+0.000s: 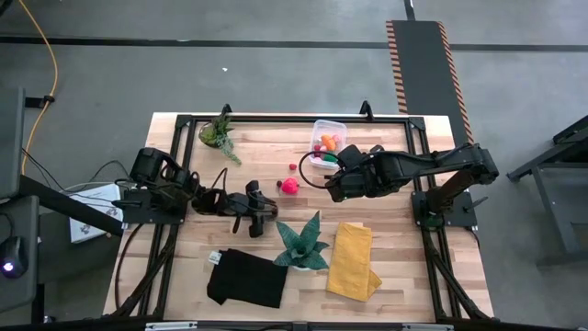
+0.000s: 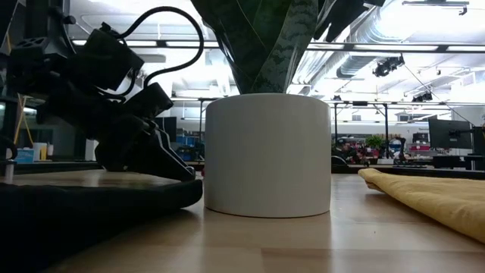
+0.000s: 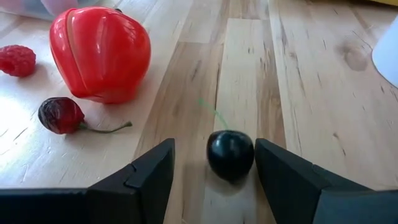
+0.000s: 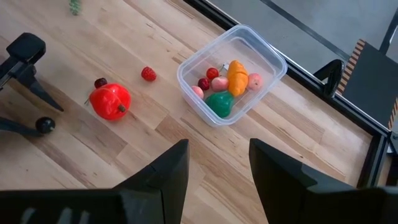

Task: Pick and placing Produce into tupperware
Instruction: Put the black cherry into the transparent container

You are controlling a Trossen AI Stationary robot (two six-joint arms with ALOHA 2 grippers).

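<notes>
Wooden tabletop's still got strays, so with your left gripper (image 3: 214, 168) spread apart around the dark cherry (image 3: 230, 154), clamp next, then carry it to the tupperware (image 4: 231, 73) ahead of your empty, open right gripper (image 4: 219, 167).

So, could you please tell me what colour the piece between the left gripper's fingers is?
Glossy black, round cherry, seen best in the left wrist view.
</notes>
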